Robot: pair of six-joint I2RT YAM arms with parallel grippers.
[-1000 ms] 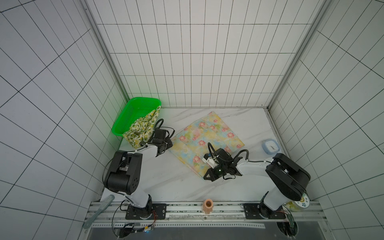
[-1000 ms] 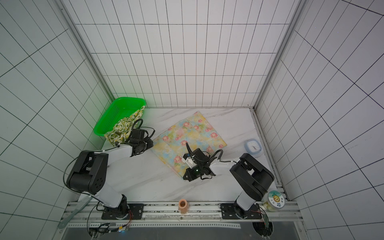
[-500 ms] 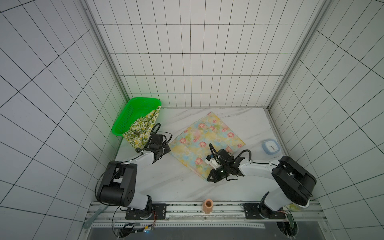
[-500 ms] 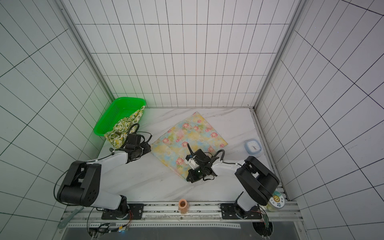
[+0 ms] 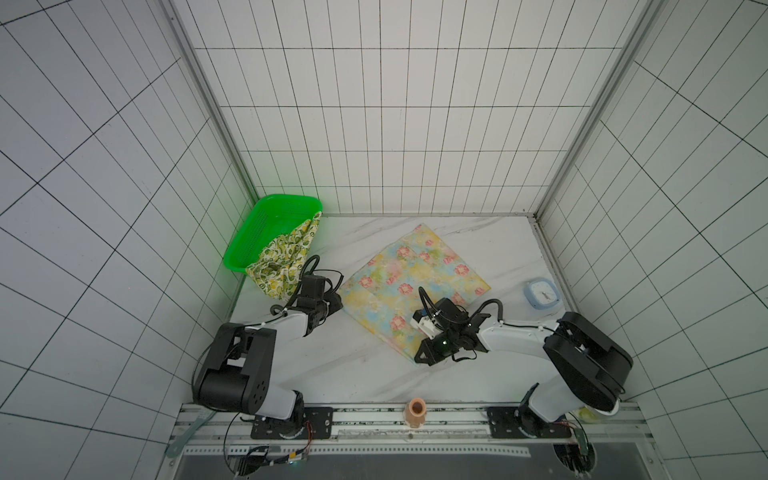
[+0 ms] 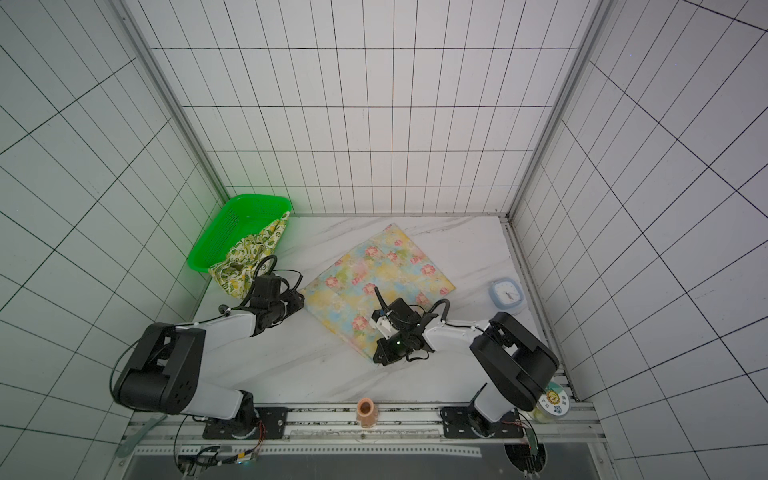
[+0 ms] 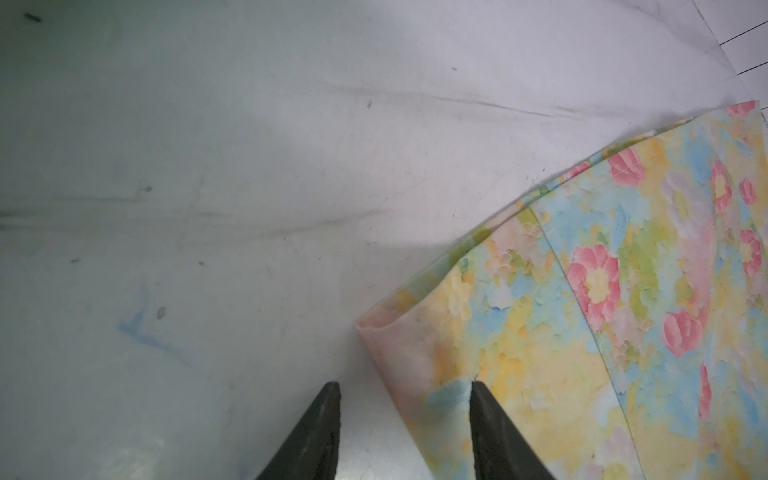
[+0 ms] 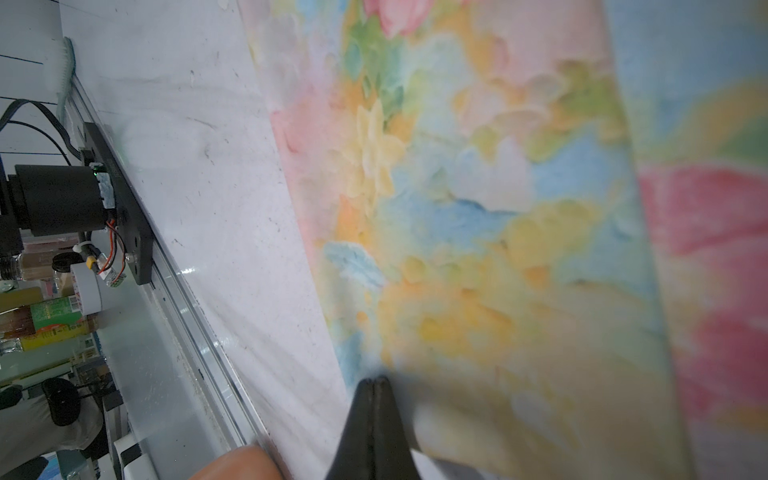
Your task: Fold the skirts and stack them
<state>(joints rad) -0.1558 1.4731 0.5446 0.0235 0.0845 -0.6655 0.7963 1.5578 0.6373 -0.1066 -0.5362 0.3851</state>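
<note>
Flanking flowered skirt (image 5: 411, 282) flat on counter (image 5: 332, 365).
Straddling its corner edge with open left hand (image 7: 403, 386); resting closed right hand (image 8: 374, 380) at its near edge, grip unclear; leaving lemon skirt (image 5: 282, 266) draped from green basket (image 5: 266, 224), just beyond left hand.

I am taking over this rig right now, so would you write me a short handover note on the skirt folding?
Left gripper: open, jaws straddling the edge of the floral skirt at its corner nearest the green basket; nothing gripped.
Right gripper: shut, tips at the floral skirt's near edge; I cannot tell whether cloth is pinched.
Floral skirt: flat mid-table, a folded layer showing.
Lemon skirt: crumpled, draped out of the basket onto the table.
Done: floral skirt apparently partly folded.
Left: finish it, fold the lemon skirt, stack both.
</note>
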